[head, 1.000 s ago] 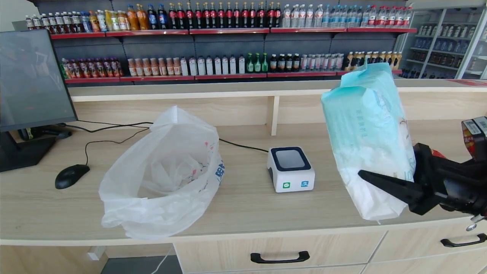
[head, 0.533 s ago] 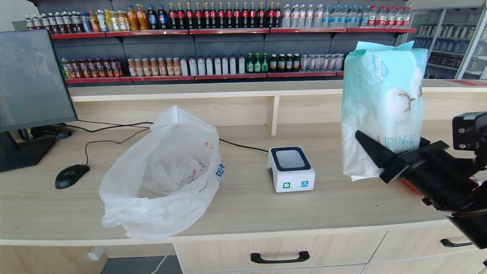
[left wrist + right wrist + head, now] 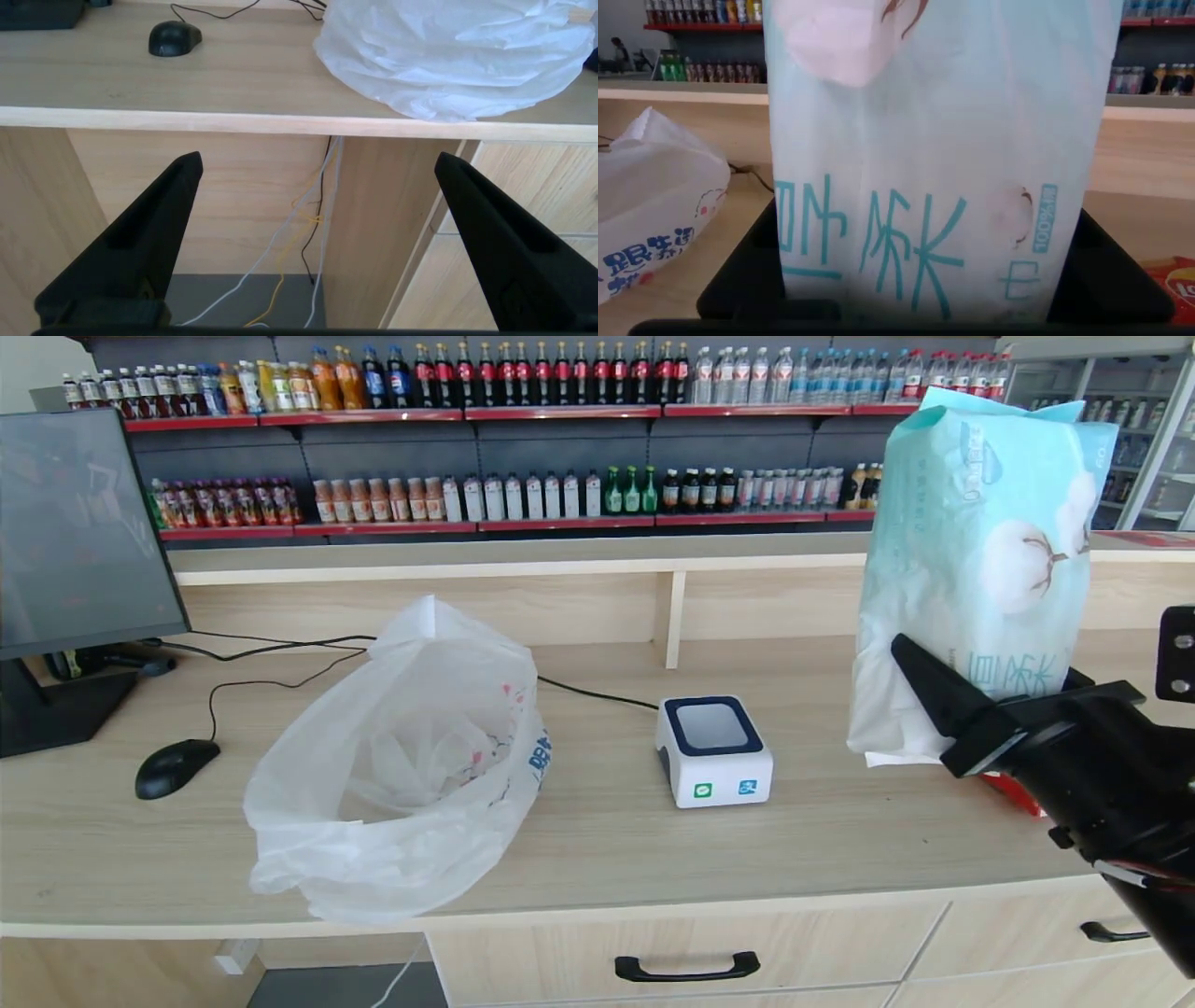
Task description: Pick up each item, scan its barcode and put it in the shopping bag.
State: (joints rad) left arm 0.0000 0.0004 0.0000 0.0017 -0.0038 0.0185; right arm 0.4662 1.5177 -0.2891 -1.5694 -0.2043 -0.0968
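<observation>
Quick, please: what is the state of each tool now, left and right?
Left tool: open, holding nothing.
Right tool: closed on the tissue pack.

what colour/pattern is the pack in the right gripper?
Pale teal fading to white, with a cotton-boll picture; the tissue pack shows best in the head view.
</observation>
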